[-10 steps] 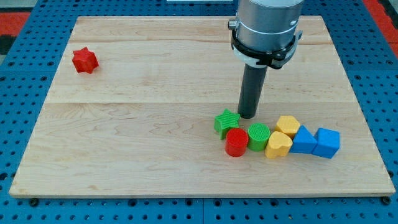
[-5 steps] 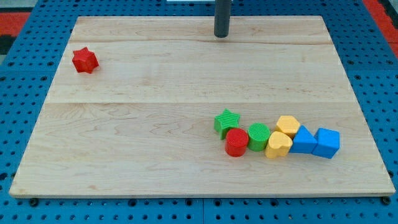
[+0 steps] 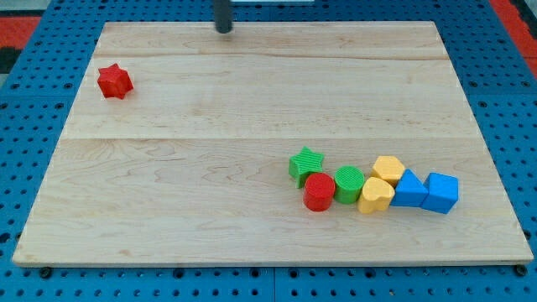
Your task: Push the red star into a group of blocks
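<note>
The red star [image 3: 114,81] lies alone near the board's upper left corner. A group of blocks sits at the lower right: a green star [image 3: 306,164], a red cylinder [image 3: 319,192], a green cylinder [image 3: 349,184], two yellow blocks [image 3: 388,169] [image 3: 376,195], a blue triangular block [image 3: 409,189] and a blue cube [image 3: 441,193]. My tip [image 3: 223,31] is at the board's top edge, right of and above the red star, far from every block.
The wooden board [image 3: 210,168] lies on a blue pegboard table [image 3: 25,168]. A red area shows at the view's top corners.
My tip has moved from beside the green star up to the board's top edge, then left along it. No block has moved.
</note>
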